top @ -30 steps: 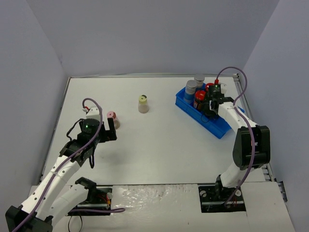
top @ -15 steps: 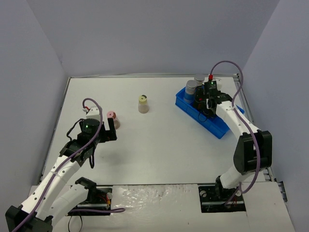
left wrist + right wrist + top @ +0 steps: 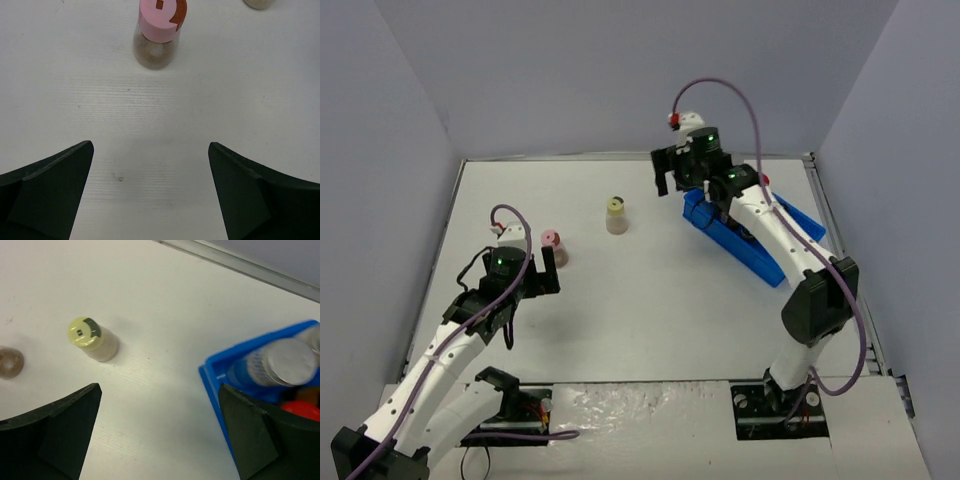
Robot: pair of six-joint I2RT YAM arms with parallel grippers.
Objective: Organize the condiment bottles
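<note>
The left fingers (image 3: 45, 195) are matt black plastic. Ahead of them the pink-lidded jar (image 3: 157, 35) is clear-walled, its lid smooth plastic. The table (image 3: 150, 120) is matt, faintly grained. Beside the right finger (image 3: 255, 440) the tray (image 3: 212, 371) is glossy blue plastic; a grey cap (image 3: 290, 362) looks like dull metal.

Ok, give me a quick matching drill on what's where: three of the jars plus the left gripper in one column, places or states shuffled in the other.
1. pink-lidded jar
2. cream-lidded jar
3. grey-capped bottle
4. left gripper

A. inside the blue tray
B. open, holding nothing
C. on the table, straight ahead of the left gripper
D. on the open table, nearer the tray

Pairs: 1-C, 2-D, 3-A, 4-B.
</note>
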